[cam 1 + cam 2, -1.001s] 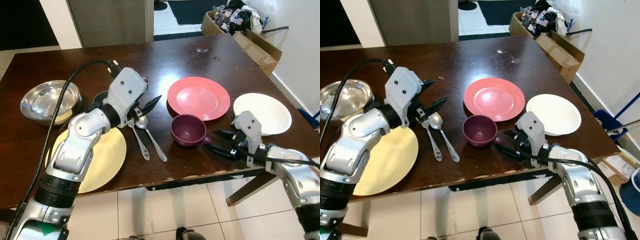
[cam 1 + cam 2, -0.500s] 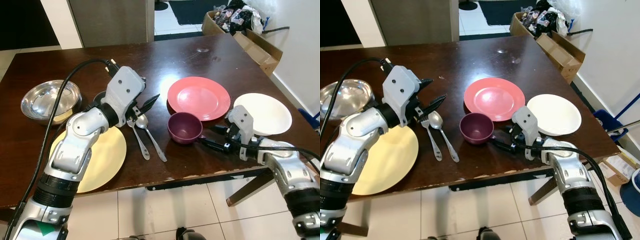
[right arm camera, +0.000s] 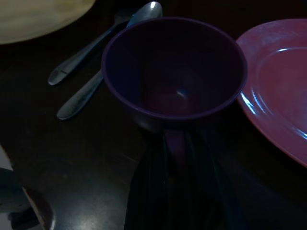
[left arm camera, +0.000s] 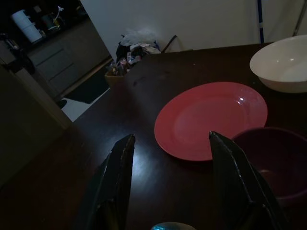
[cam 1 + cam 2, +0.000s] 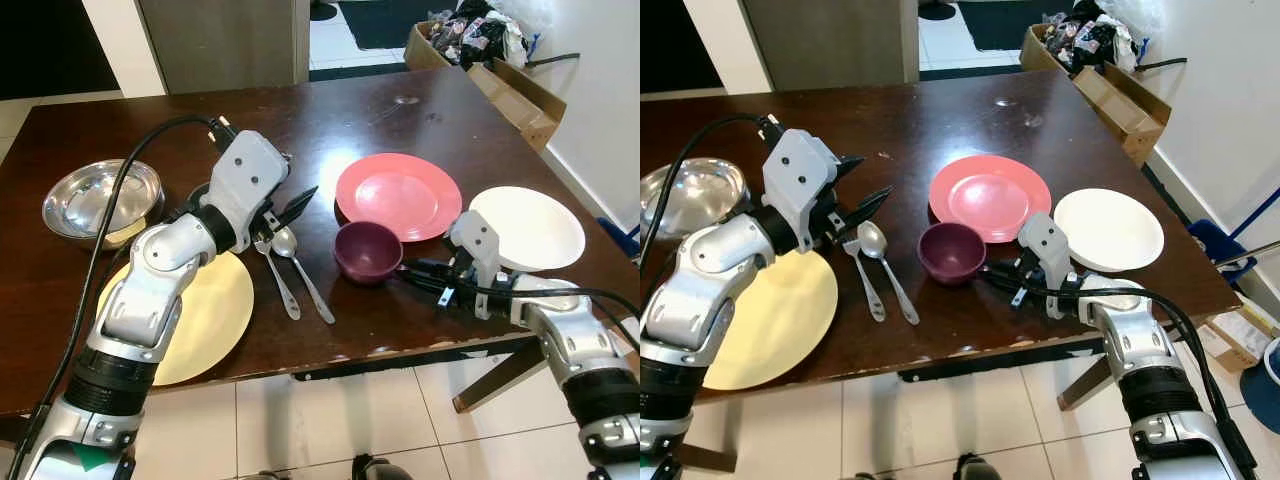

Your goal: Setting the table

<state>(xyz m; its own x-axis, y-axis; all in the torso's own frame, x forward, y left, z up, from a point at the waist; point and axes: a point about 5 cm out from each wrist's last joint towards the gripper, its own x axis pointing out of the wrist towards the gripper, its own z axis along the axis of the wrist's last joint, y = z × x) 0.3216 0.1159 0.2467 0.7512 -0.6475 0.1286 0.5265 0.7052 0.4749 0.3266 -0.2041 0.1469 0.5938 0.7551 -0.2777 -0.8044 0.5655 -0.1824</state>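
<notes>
The dark wooden table carries the tableware. Near its front edge stands a purple cup, just beside the red plate, which lies a little further from the robot. The right pincer reaches low over the table to the cup from the right side. In the right wrist view its two black fingers lie on both sides of the cup's handle, so it looks clenched on the handle, though the picture is dark and I cannot be fully sure of the contact.

To the right of the red plate is a white bowl, close to the right arm. On the left of the cup a fork and a spoon lie side by side, pointing away from the robot. The left pincer hangs above the upper ends of these two, with its fingers spread apart and grasping nothing. A yellow plate lies under the left arm near the front edge, and a steel bowl sits beyond it at the left side of the table.
</notes>
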